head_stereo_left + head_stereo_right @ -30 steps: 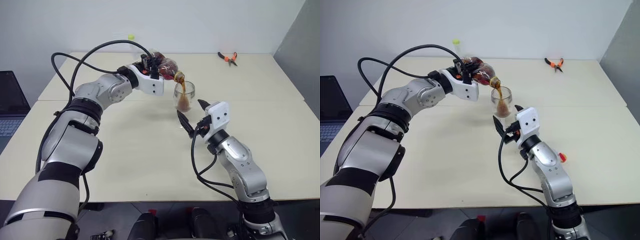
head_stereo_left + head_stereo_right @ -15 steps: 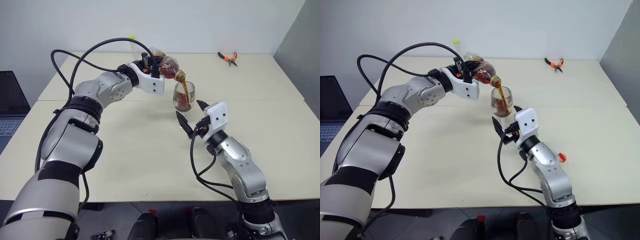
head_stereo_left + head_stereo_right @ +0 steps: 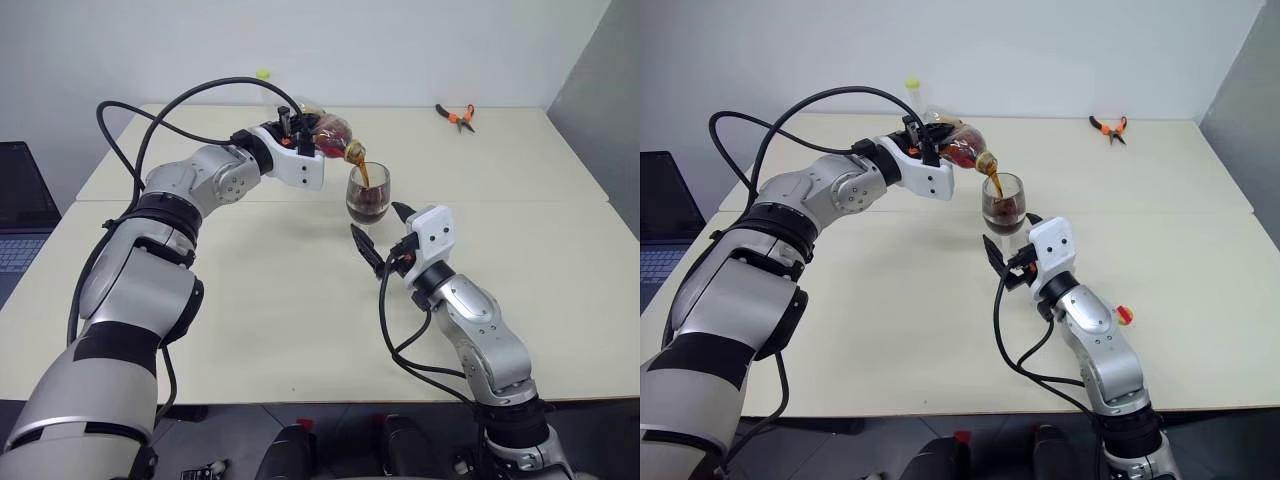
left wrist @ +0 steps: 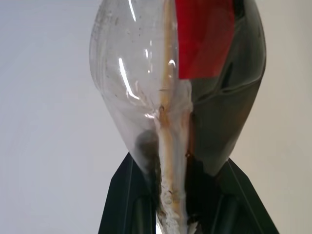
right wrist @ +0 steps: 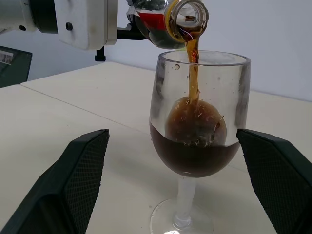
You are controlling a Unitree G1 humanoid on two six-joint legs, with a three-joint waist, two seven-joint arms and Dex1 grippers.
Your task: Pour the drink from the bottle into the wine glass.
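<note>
Over the middle of the counter (image 3: 250, 300) I have the left gripper (image 3: 300, 128) pinched tight on the bottle (image 3: 333, 135), holding it up in the air above the wine glass (image 3: 367, 195). From my head cameras the bottle's long axis lies close to level, tipped a little downward, with its base back between the black fingers (image 4: 131, 195) and its open mouth pointing toward the robot's right, directly above the glass rim. In the left wrist view the rounded body rises out from between the two fingers, the red label (image 4: 204, 36) on one side and dark liquid pooled along that same side. The drink (image 5: 192, 63) falls in a thin brown stream from the mouth into the bowl, where it foams; the dark liquid fills roughly the lower third of the bowl. The glass stands upright on its foot on the counter, stem vertical.

My right gripper (image 3: 385, 232) sits low just in front of the glass, its fingers spread wide, one to either side of the stem and bowl in the right wrist view, clear of the glass and holding nothing. Far back on the counter toward the right lies a pair of orange-handled pliers (image 3: 455, 116).
</note>
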